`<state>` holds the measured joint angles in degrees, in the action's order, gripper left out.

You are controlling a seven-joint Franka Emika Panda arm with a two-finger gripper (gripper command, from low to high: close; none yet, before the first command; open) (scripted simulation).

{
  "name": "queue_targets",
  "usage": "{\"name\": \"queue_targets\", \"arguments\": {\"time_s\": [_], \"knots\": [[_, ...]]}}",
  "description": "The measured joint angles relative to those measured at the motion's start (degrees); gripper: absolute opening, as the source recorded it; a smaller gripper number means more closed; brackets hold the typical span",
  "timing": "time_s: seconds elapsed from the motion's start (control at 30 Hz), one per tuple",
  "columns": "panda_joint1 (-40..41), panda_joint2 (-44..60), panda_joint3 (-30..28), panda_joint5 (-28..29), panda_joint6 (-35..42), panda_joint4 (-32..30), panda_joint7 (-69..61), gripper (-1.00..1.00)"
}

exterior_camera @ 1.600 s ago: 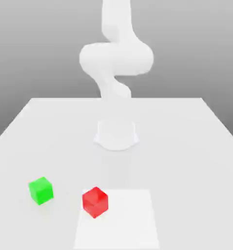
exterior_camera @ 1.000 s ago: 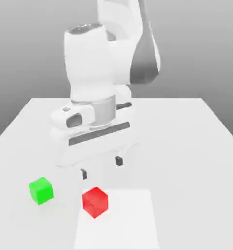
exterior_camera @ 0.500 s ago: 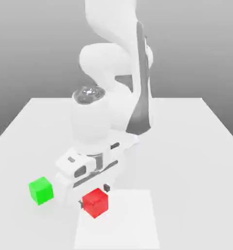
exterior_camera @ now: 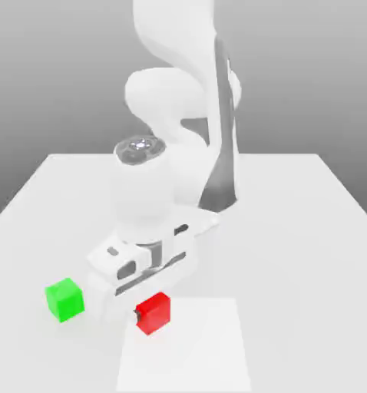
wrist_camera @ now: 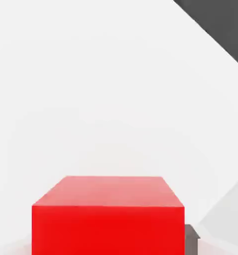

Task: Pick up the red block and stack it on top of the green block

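Jaws newly closed from wide open onto the glossy red block [exterior_camera: 153,312], green block [exterior_camera: 64,299] apart.

glossy red block [exterior_camera: 153,313], matt white table [exterior_camera: 294,230]

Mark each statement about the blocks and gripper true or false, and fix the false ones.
1. The gripper is closed on the red block. True.
2. The red block sits on top of the green block. False: they stand apart on the table.
3. The green block lies toward the exterior view's left of the red block. True.
4. The green block is on the pale square patch. False: it stands off it; the red block is at the patch's corner.
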<state>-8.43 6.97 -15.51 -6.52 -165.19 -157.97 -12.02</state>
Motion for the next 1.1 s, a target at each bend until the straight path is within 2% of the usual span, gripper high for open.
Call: {"name": "queue_targets", "arguments": {"time_s": [0.27, 0.4, 0.6, 0.8, 1.0, 1.03, 1.1], "knots": [[0.02, -7.62, -3.15, 6.64, 6.61, -1.31, 4.31, -1.0], [8.19, -10.39, -8.27, 9.01, 9.55, -0.98, 4.23, -1.0], [15.2, -13.15, -13.16, 12.82, 12.26, -0.49, 4.53, -1.0], [14.12, -7.94, -13.62, 7.27, 7.6, 0.04, 0.37, -1.0], [15.89, -0.15, -9.57, -4.16, 1.39, 0.17, -7.78, -1.0], [16.4, 0.64, -8.82, -5.4, 0.78, 0.17, -8.66, 1.0], [16.4, 0.64, -8.82, -5.4, 0.78, 0.17, -8.66, 1.0]]}}
